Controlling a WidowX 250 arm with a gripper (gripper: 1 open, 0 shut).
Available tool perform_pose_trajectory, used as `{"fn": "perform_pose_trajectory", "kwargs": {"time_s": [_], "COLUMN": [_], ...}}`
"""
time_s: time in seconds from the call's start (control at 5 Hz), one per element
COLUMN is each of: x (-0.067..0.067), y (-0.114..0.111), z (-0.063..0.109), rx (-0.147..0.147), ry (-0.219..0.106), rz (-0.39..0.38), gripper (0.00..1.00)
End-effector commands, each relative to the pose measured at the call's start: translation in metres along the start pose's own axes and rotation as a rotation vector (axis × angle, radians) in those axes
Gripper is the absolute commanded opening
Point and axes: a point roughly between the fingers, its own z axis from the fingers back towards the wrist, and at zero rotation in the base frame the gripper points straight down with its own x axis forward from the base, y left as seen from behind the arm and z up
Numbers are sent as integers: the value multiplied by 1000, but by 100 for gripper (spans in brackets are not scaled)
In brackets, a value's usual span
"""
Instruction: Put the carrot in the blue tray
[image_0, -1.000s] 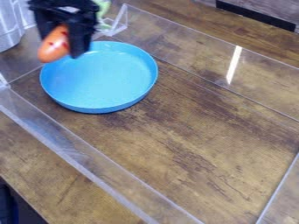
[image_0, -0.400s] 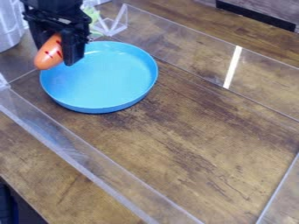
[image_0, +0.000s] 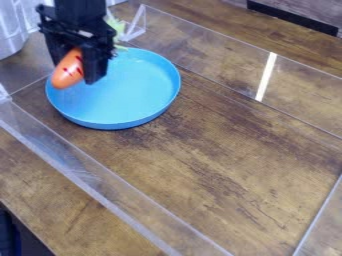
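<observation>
The black gripper (image_0: 74, 68) points down and its fingers are squeezed tight on the carrot (image_0: 67, 70). The carrot is orange and sticks out between the fingers on the left side. It hangs over the left edge of the blue tray (image_0: 134, 95), and I cannot tell if it touches the tray. The round blue tray sits on a brown wooden table (image_0: 227, 160). Clear plastic walls (image_0: 80, 180) stand around the table.

even, moderate light; a white glare streak on a clear plastic wall; soft, low-resolution picture.
</observation>
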Motion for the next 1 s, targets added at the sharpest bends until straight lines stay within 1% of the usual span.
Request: {"fn": "perform_pose_trajectory", "kwargs": {"time_s": [0.0, 0.2, 0.6, 0.8], "x": [6, 9, 17, 23], "y": [-5, -3, 17, 34], "z": [1, 1, 15, 31], "rx": [11, 4, 0, 5], "ry": [-24, -21, -48, -60], "rz": [-16, -16, -4, 8], "gripper": [0, 100, 100, 100]}}
